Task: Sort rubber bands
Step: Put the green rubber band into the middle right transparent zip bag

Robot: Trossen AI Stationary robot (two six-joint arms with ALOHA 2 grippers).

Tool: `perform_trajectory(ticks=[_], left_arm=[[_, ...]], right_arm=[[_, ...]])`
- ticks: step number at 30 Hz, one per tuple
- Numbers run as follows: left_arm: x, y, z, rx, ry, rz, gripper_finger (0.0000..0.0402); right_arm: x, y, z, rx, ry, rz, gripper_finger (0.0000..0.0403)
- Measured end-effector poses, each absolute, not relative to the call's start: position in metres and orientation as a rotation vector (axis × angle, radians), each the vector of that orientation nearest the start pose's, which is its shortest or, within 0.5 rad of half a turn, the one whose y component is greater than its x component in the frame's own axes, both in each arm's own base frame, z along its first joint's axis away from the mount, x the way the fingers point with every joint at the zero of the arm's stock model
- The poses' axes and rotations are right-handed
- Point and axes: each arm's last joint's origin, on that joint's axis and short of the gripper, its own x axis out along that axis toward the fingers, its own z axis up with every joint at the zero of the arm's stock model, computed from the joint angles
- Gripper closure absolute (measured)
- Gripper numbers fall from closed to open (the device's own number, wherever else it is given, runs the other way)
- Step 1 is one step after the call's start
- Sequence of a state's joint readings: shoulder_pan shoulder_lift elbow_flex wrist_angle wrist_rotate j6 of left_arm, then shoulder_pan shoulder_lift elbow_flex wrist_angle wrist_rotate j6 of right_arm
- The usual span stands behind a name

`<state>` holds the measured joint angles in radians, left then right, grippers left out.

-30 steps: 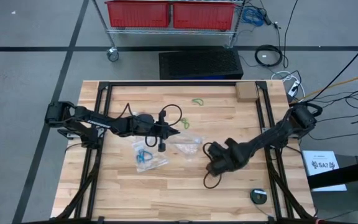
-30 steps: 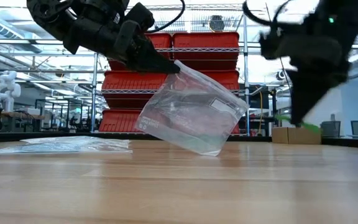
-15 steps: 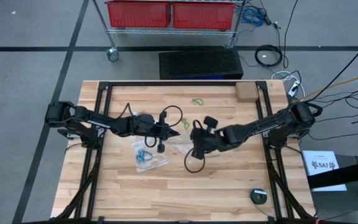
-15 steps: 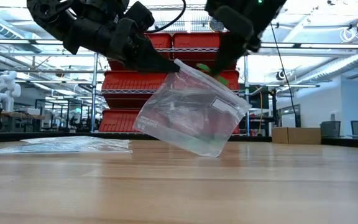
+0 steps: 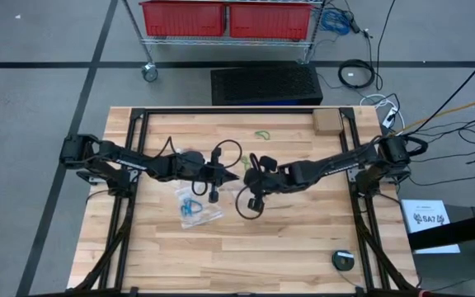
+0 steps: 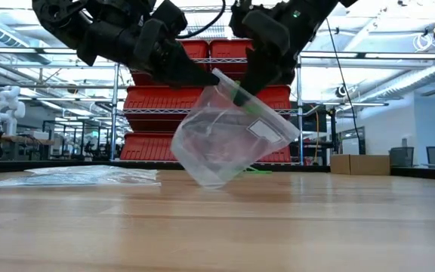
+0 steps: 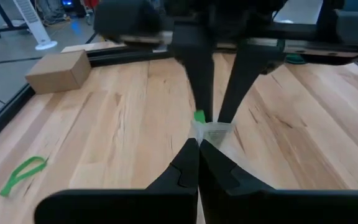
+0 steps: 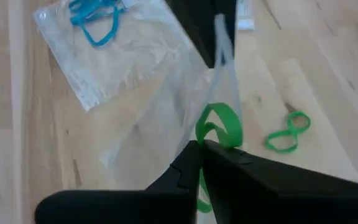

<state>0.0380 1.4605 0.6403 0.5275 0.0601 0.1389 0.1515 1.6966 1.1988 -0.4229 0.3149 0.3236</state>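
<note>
High view: right hand (image 5: 252,178), pinching a green rubber band (image 8: 219,126), has swung to the bag (image 6: 232,136) left hand (image 5: 236,176) grips.

Even, bright overhead light fills the high view, shadows soft on the worktop (image 5: 303,239). Low view: backlit ceiling glare, arms silhouetted. Left wrist view: upper frame smeared with blur. Right wrist view soft throughout.
</note>
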Motion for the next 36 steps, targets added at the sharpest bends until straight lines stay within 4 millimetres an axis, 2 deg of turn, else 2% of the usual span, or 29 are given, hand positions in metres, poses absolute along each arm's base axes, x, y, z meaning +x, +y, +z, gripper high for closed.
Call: perform_trajectory(ticks=[3,8,12,16,20,26,28,30,33,36], left_arm=[[0.295,0.009,0.201,0.124,0.278,-0.041,0.0400],[0.295,0.010,0.202,0.124,0.270,-0.039,0.0400],[0.295,0.010,0.206,0.125,0.233,-0.033,0.0400],[0.292,0.013,0.213,0.127,0.196,-0.017,0.0400],[0.279,0.019,0.213,0.125,0.177,0.012,0.0400],[0.241,0.029,0.208,0.103,0.095,0.062,0.0400],[0.228,0.033,0.210,0.106,0.057,0.102,0.0400],[0.217,0.035,0.212,0.108,0.027,0.125,0.0400],[0.203,0.038,0.211,0.109,0.018,0.147,0.0400],[0.192,0.039,0.214,0.113,-0.010,0.165,0.0400]], right_arm=[[0.352,0.041,0.225,0.138,0.871,-0.288,0.0374],[0.353,0.042,0.229,0.153,0.876,-0.266,0.0295],[0.358,0.044,0.246,0.171,0.862,-0.221,0.0234],[0.361,0.045,0.268,0.140,0.867,-0.199,0.0198],[0.355,0.044,0.279,0.084,0.931,-0.203,0.0189],[0.343,0.037,0.277,0.015,0.998,-0.319,0.0197],[0.334,0.032,0.267,-0.005,1.102,-0.328,0.0200],[0.337,0.023,0.258,0.005,1.089,-0.345,0.0204],[0.330,0.002,0.241,0.005,1.139,-0.416,0.0206],[0.331,-0.020,0.225,0.001,1.113,-0.439,0.0206]])
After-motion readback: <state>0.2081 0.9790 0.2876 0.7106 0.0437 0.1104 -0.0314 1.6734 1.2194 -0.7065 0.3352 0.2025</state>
